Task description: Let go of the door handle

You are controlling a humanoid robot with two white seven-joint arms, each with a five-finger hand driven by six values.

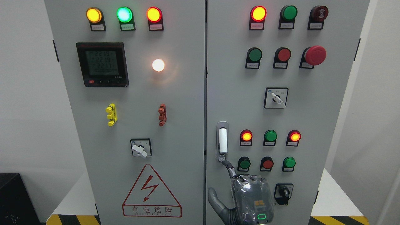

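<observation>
The door handle (222, 140) is a vertical grey lever with a white grip. It has popped out of its recess at the left edge of the cabinet's right door (312, 125). My right hand (240, 187) comes up from the bottom edge just below it, back of the hand toward the camera. Its index finger (229, 168) stretches up and its tip touches the lower end of the handle. The thumb (215, 200) is spread out to the left and the other fingers are folded at the knuckles. Nothing is grasped. The left arm does not show.
Both doors of the grey cabinet are closed, with a narrow seam (206, 93) between them. Lamps, push buttons, a red emergency stop (315, 55) and a rotary switch (283, 192) crowd the right door near my hand. The left door (131, 125) carries a meter and a warning triangle.
</observation>
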